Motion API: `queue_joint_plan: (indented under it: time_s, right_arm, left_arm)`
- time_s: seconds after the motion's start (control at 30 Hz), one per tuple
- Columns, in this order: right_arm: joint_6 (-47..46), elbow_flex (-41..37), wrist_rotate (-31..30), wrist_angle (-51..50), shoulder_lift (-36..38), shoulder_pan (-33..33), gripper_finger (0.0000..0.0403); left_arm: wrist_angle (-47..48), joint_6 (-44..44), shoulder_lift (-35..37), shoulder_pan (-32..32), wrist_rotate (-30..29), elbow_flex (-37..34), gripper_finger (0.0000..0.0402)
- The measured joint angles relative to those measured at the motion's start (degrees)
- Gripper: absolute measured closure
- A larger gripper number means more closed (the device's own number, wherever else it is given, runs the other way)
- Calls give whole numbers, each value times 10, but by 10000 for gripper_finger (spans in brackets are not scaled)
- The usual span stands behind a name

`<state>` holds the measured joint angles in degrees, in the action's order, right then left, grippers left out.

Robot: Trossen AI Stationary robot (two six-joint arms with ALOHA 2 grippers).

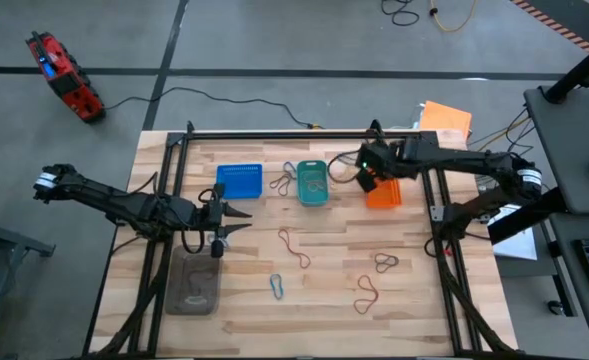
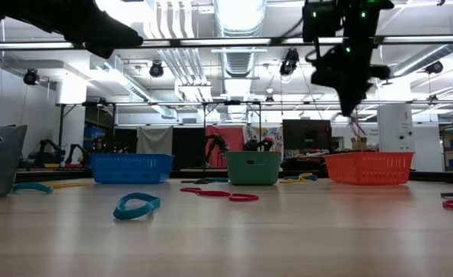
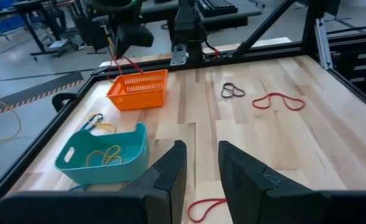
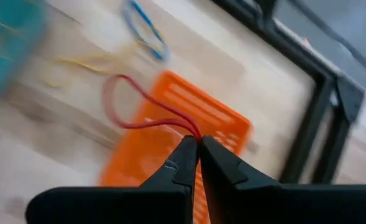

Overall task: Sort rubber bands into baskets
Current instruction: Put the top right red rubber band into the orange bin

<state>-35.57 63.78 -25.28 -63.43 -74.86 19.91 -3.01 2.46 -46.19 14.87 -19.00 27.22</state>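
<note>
My right gripper (image 1: 366,178) is shut on a red rubber band (image 4: 125,102) just above the orange basket (image 1: 384,193). In the low view it (image 2: 351,98) hangs over that basket (image 2: 367,167). My left gripper (image 1: 242,220) is open and empty, held above the table near the blue basket (image 1: 239,181). The teal basket (image 1: 313,184) stands between the other two and holds a yellow band (image 3: 105,154). Loose bands lie on the table: red ones (image 1: 294,247) (image 1: 366,293), a blue one (image 1: 277,287) and a dark one (image 1: 386,262). My right gripper pinches the red rubber band at one end of its loop (image 4: 192,132) between its two fingertips. The band is lifted clear of the table. The rest of the loop (image 4: 111,93) reaches out beyond the fingertips over the orange basket's left rim.
A clear grey container (image 1: 194,285) stands near the table's front left, under the left arm. Blue and yellow bands (image 1: 284,182) lie between the teal and orange baskets. A black frame (image 1: 294,133) runs round the table's far edge and sides.
</note>
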Motion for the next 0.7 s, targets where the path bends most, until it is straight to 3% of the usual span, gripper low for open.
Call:
queue_joint_plan:
  time_s: [0.2,0.7]
  right_arm:
    - [2,-22,19,-11,2,47,391]
    - [-28,-80,19,6,-2,48,391]
  left_arm:
    - [0,0,0,0,0,0,324]
    - [1,0,0,0,-1,0,324]
